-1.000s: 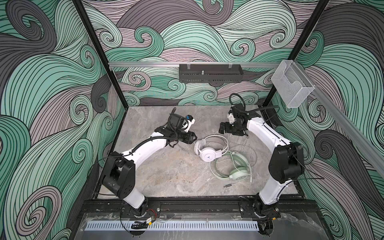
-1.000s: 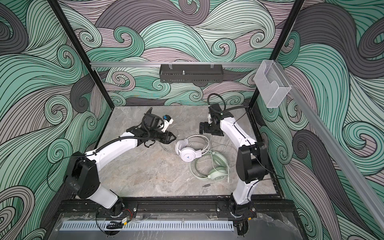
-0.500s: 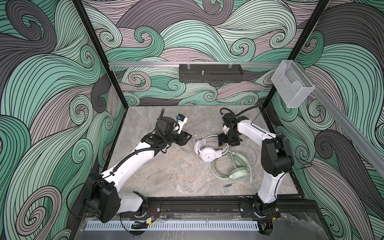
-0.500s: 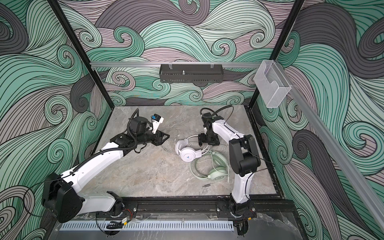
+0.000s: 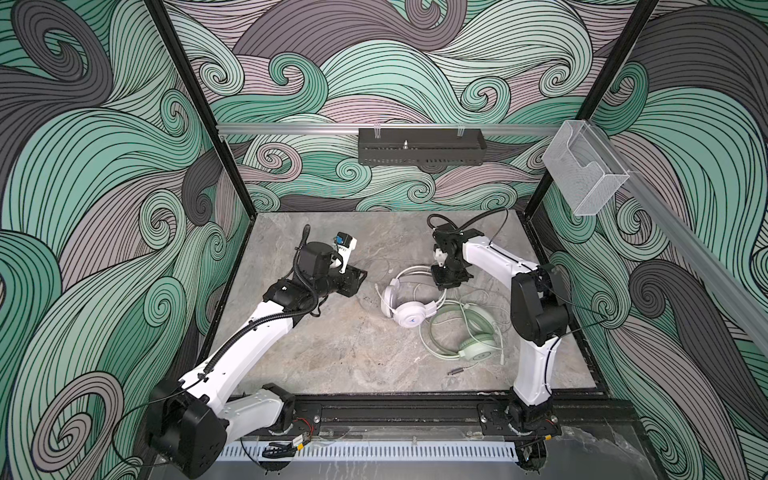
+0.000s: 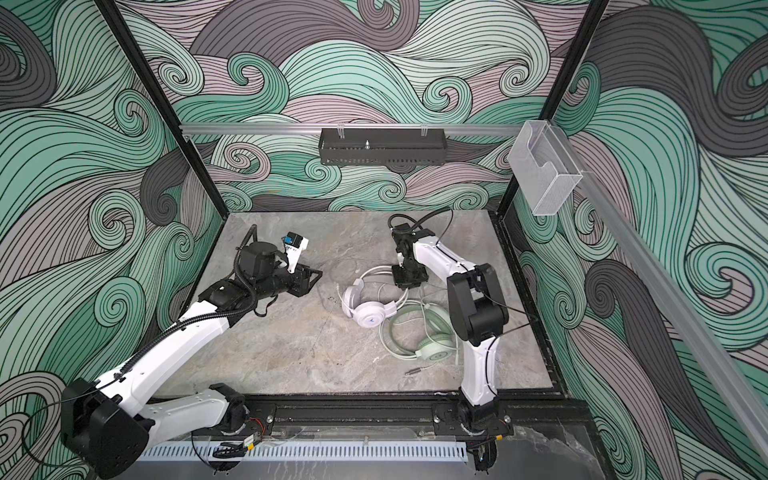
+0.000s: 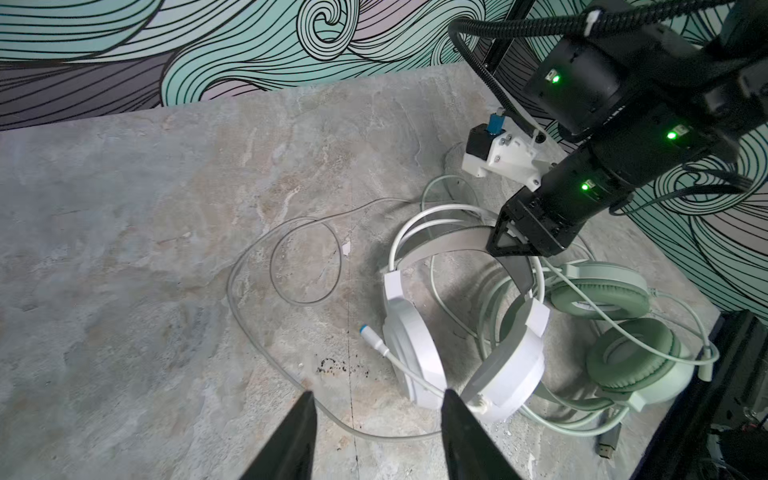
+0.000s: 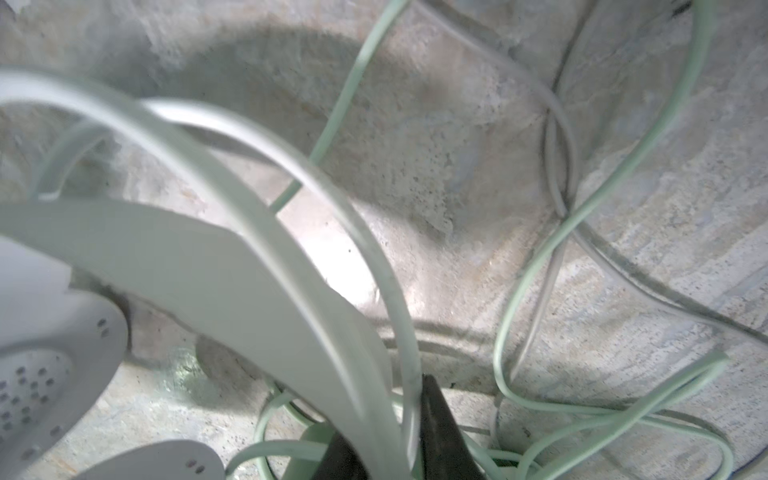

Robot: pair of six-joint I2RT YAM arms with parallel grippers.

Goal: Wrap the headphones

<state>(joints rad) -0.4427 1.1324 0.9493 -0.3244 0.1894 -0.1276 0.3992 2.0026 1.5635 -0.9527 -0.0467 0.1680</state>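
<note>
The white headset (image 5: 409,318) lies on the table (image 5: 332,353) with its headband (image 7: 449,243) arched up directly beneath the right claw (image 5: 448,281), and the band is clamped by it. In the right wrist view the two dark fingers (image 8: 442,432) are seen pressed against either face of the band, with nothing else between them. A second ago this claw was held wide and farther back, clear of the headset. It has since been brought down and drawn together on the band, so a hold is judged to have only just been taken. The white cable (image 7: 229,291) is still unwrapped and is trailed away from the right claw in one wide, loose loop. That loop passes below the tips of the left claw (image 7: 377,392), whose fingers are kept apart with nothing between them. The left claw has been drawn slightly back from the headset. Just behind the right claw, toward its own arm's base, the mint headset (image 5: 478,347) is laid against the white one, with its cable looped loosely around it. With the band now anchored, gathering of the white cable can be begun. Some dragging of the mint cable may be expected if the white headset is lifted.
</note>
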